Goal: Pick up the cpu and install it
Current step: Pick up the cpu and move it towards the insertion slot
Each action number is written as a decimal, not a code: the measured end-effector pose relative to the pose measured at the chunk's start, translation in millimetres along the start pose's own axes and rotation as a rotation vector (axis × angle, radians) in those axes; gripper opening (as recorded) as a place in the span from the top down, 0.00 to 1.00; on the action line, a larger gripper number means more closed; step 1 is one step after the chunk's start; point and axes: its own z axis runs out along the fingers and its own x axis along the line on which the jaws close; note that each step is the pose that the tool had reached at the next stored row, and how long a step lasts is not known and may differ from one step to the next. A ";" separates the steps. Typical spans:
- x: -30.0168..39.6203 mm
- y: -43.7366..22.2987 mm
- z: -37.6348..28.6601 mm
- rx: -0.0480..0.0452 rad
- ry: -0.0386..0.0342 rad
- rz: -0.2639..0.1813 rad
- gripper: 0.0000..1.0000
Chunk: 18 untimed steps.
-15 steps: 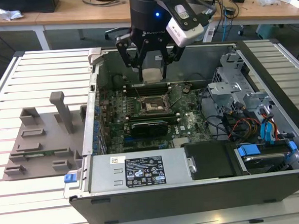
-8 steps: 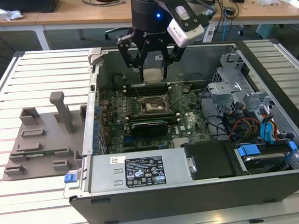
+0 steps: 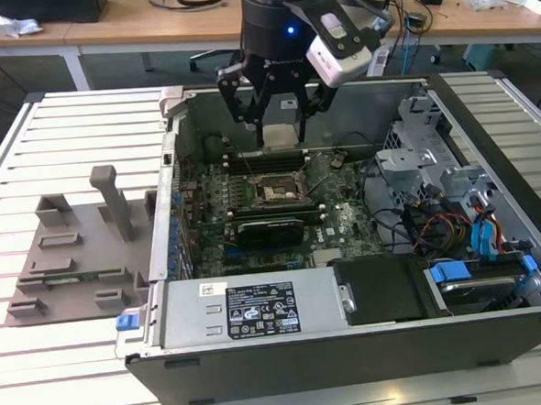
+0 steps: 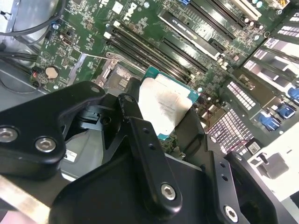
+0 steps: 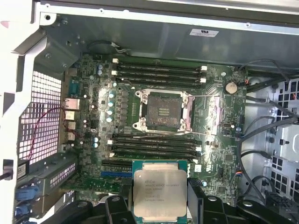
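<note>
Both wrist views close above motherboard (image 5: 212, 154)

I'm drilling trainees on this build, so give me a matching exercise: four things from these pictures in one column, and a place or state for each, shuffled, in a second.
Things
1. chip
2. socket
3. grey tray
4. round battery

Places or states
A. on the slatted table, outside the computer case
B. empty, in the middle of the green board
C. held by the gripper, above the board
D. a silver disc set flat on the board

Pairs: 1-C, 2-B, 3-A, 4-D
</note>
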 end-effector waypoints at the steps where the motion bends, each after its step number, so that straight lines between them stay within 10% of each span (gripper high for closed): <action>1: -0.5 0.2 0.5 0.0000 0.0000 0.000 0.45; 18: -11.3 11.2 15.7 0.0002 0.0004 0.000 0.45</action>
